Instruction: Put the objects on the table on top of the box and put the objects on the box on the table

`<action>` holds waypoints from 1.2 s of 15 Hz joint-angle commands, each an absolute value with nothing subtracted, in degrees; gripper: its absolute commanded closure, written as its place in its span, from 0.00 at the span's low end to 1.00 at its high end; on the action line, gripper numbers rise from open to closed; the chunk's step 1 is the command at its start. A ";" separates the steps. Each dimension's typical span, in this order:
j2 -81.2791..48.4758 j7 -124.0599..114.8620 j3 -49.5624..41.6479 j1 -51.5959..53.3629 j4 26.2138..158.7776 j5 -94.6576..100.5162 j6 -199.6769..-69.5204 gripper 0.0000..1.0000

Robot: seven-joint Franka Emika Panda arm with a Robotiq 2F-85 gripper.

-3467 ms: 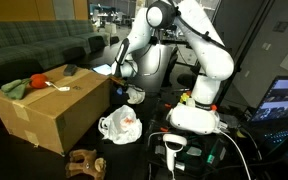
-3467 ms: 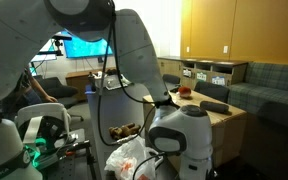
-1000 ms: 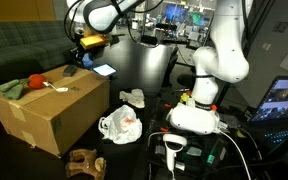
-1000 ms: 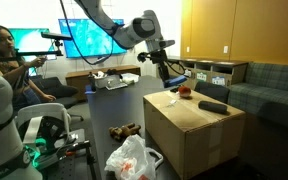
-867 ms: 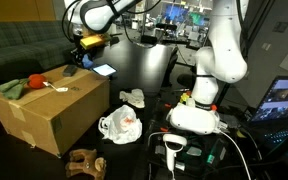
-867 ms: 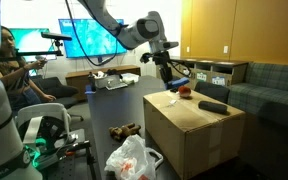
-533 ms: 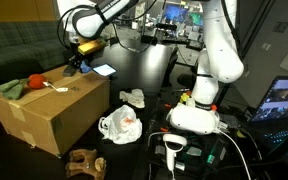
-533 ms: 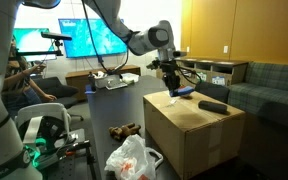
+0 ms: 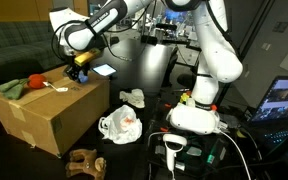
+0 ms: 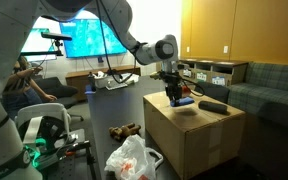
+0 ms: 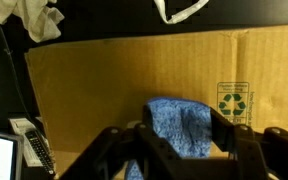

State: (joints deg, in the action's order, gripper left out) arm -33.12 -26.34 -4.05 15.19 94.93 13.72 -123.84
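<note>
My gripper [image 9: 79,70] is low over the far end of the cardboard box [image 9: 44,115], shut on a blue cloth [image 11: 179,125] that hangs between the fingers just above the box top [image 11: 124,70]. The gripper [image 10: 177,95] and the blue cloth [image 10: 185,98] show in both exterior views. On the box lie a red and green bundle [image 9: 20,87], a white spoon [image 9: 56,87] and a black object [image 10: 214,105]. Whether the cloth touches the box I cannot tell.
On the table top beside the box lie a white plastic bag [image 9: 119,125], a white rag [image 9: 132,97] and a brown object [image 9: 84,162]. The robot base [image 9: 194,115] stands near a laptop [image 9: 284,98]. A person sits by the screens [image 10: 9,75].
The arm has swung from the table side up over the box and then come down, carrying the blue cloth to just above the box top.
</note>
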 commanded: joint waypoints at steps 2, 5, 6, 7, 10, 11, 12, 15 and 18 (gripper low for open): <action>-35.67 -24.45 -3.16 13.95 91.05 12.83 -119.94 0.70; -36.12 -24.56 -3.21 13.64 90.88 12.65 -119.11 0.70; -36.32 -24.69 -3.22 13.56 90.74 12.61 -118.97 0.20; -36.20 -24.58 -3.16 13.42 90.86 12.54 -118.94 0.19; -35.86 -24.32 -3.02 13.16 91.28 12.46 -119.34 0.01; -35.61 -24.47 -3.04 13.17 91.50 12.46 -119.48 0.00; -35.42 -24.41 -3.00 13.13 91.69 12.45 -119.71 0.00; -34.07 -24.74 -2.94 12.93 92.82 12.07 -120.96 0.00; -32.52 -24.50 -2.45 11.99 93.00 9.67 -122.08 0.00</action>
